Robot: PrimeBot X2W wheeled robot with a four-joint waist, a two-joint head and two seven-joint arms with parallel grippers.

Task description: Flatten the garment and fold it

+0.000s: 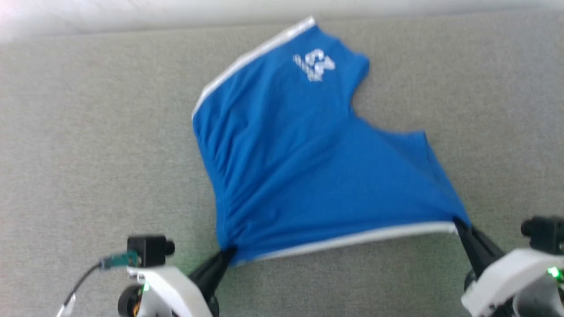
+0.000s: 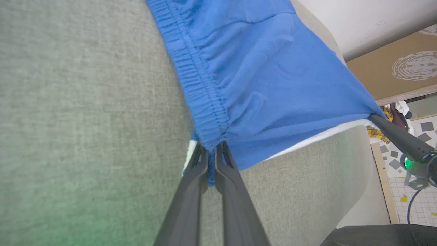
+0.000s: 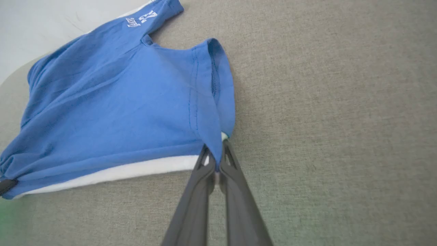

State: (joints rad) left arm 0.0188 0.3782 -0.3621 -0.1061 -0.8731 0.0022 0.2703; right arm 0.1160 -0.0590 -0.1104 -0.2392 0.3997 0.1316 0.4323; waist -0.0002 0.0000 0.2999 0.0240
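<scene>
Shorts: bright blue, spread on the grey cloth-covered worktop, with one leg pointing to the far side and the other towards the right gripper.
Print: a small white mark is seen on the far leg; in the head view it is upside down and blurred, the large figures look like "23", and the smaller line by them cannot be read.
Print, right wrist view: the same white mark is seen near the top edge, too small to be read.
Stripes: one white band is drawn taut along the near edge between the two grippers; a second band runs along the far left edge.
Waistband: gathered elastic, seen running up from the left gripper in the left wrist view.
Left gripper: closed on the near left corner of the shorts, where the waistband meets the white band; the cloth is pinched between the fingers.
Right gripper: closed on the near right corner, at the hem of the nearer leg; blue cloth is nipped between the fingers.
Beyond the worktop: a brown board with a round whitish pattern is seen in the left wrist view; no wording can be made out on it.
</scene>
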